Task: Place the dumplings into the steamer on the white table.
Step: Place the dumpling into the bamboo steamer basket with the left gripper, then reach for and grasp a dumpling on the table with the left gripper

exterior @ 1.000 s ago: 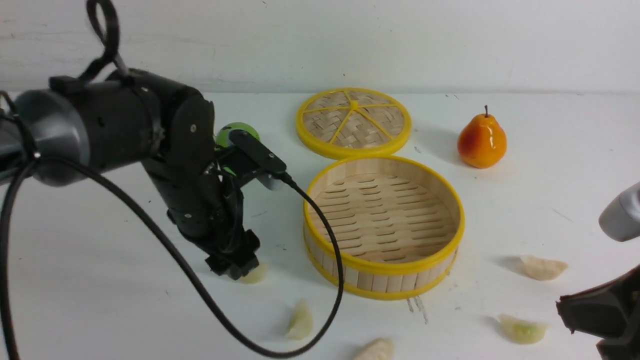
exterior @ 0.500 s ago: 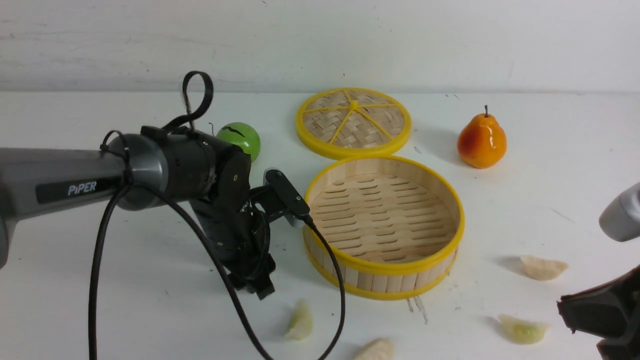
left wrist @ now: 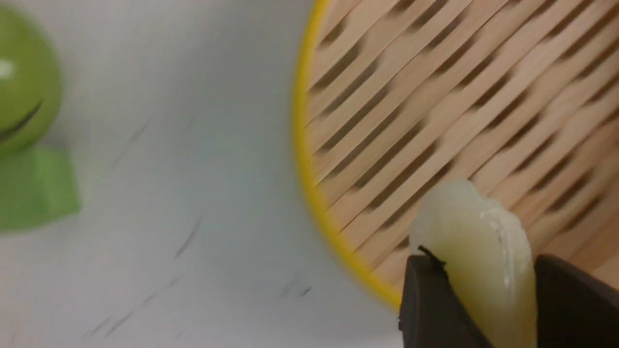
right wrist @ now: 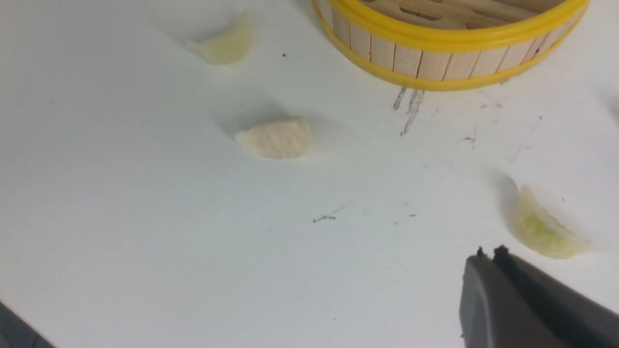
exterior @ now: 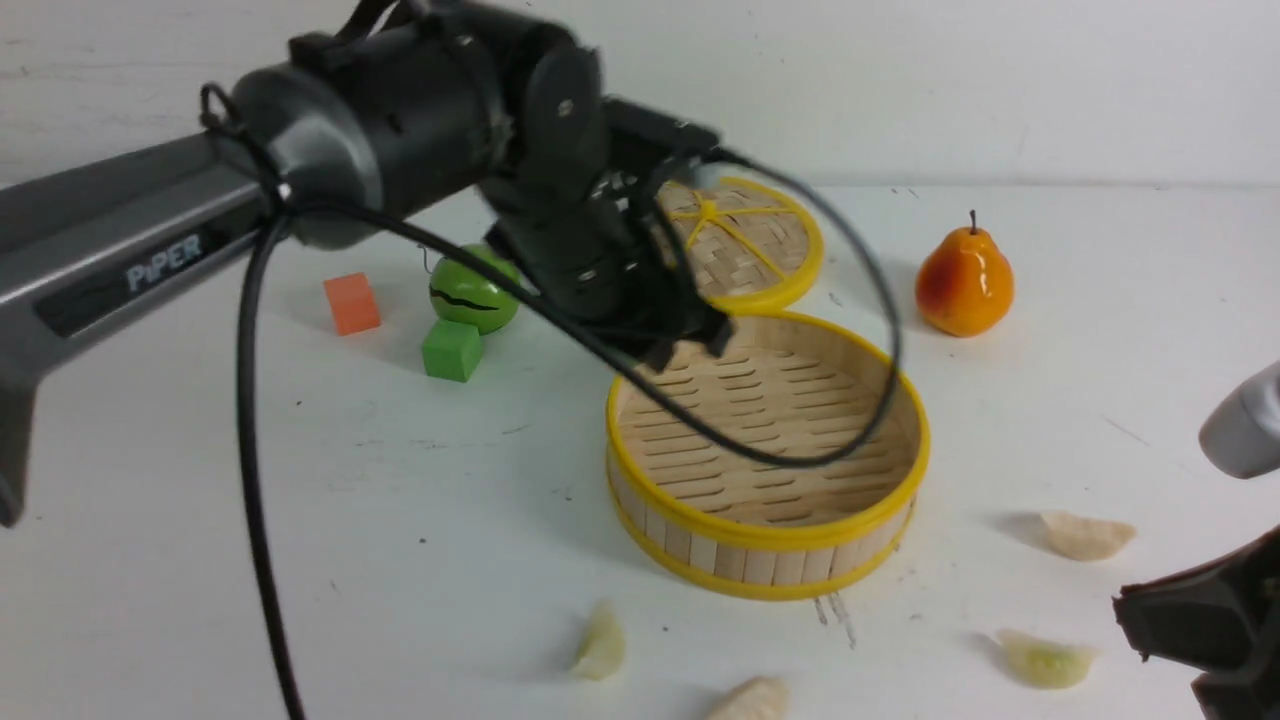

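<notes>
Dumpling, pale and pleated (left wrist: 476, 251), is clamped between the fingers of your left gripper (left wrist: 471, 285), which hangs over the near-left part of the round bamboo steamer (exterior: 768, 430). The steamer's slatted floor lies below your grip, its yellow rim passing beneath the gripper.

Four more dumplings rest on the white table (exterior: 400, 560): a greenish one (exterior: 600, 642) and a cream one (exterior: 752, 698) sit nearer the camera than your left gripper, while another cream one (exterior: 1086, 535) and a green-centered one (exterior: 1047, 658) lie near your right gripper (right wrist: 488, 253), its fingertips together and holding nothing.

Beyond your left gripper lies the woven lid (exterior: 755, 235), partly hidden by the arm; to the gripper's left sit a green ball-like object (exterior: 474, 300), a green block (exterior: 452, 350) and an orange block (exterior: 352, 303). An orange pear (exterior: 964, 283) stands to its right, beyond the steamer.
</notes>
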Motion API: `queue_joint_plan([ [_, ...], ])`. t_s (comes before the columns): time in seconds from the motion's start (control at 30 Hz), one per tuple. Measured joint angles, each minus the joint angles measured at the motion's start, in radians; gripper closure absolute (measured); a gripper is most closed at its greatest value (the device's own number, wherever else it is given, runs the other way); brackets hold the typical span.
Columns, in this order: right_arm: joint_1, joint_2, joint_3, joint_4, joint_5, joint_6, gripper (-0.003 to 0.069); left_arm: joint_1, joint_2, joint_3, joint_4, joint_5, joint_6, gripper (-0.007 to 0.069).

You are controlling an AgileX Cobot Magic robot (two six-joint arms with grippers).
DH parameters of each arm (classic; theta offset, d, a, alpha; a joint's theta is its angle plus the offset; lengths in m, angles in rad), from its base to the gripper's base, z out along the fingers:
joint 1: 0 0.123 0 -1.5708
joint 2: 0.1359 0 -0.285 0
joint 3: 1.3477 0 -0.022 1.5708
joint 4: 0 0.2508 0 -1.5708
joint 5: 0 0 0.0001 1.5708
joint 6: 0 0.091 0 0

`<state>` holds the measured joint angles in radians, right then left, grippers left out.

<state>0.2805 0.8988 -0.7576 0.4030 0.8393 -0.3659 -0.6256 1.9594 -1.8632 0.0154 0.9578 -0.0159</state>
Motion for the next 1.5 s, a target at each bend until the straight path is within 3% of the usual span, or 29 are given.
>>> queue_joint_plan([
  [0.1,0.0,-0.008,-0.001,0.046,0.021,0.01,0.0657,-0.07,0.085,-0.144,-0.015,0.007,-0.076,0.0379],
  [0.27,0.0,-0.088,-0.001,0.088,0.124,0.012,0.0654,-0.092,0.297,-0.316,-0.009,-0.015,-0.226,0.0379],
  [0.53,0.0,-0.3,-0.003,0.009,0.223,0.046,0.0653,-0.088,0.501,-0.431,0.044,-0.056,-0.301,0.0377],
  [0.73,0.0,-0.389,-0.003,-0.127,0.232,0.146,0.0649,-0.088,0.508,-0.448,0.076,-0.033,-0.302,0.0211],
  [0.77,0.0,-0.4,-0.003,-0.162,0.236,0.173,0.0648,-0.088,0.497,-0.463,0.08,0.018,-0.302,0.0137],
  [0.87,0.0,-0.403,-0.003,-0.21,0.236,0.207,0.0644,-0.088,0.43,-0.54,0.084,0.196,-0.296,0.0031],
  [1.07,0.0,-0.403,-0.003,-0.22,0.177,0.221,0.0638,-0.088,0.236,-0.615,0.073,0.279,-0.235,0.0009],
  [1.23,0.0,-0.403,-0.003,-0.197,0.115,0.222,0.0636,-0.088,0.003,-0.474,0.069,0.285,-0.221,0.0059],
  [1.5,0.0,-0.403,-0.003,-0.14,0.108,0.222,0.0626,-0.088,-0.366,0.223,0.117,0.285,-0.261,0.0076],
])
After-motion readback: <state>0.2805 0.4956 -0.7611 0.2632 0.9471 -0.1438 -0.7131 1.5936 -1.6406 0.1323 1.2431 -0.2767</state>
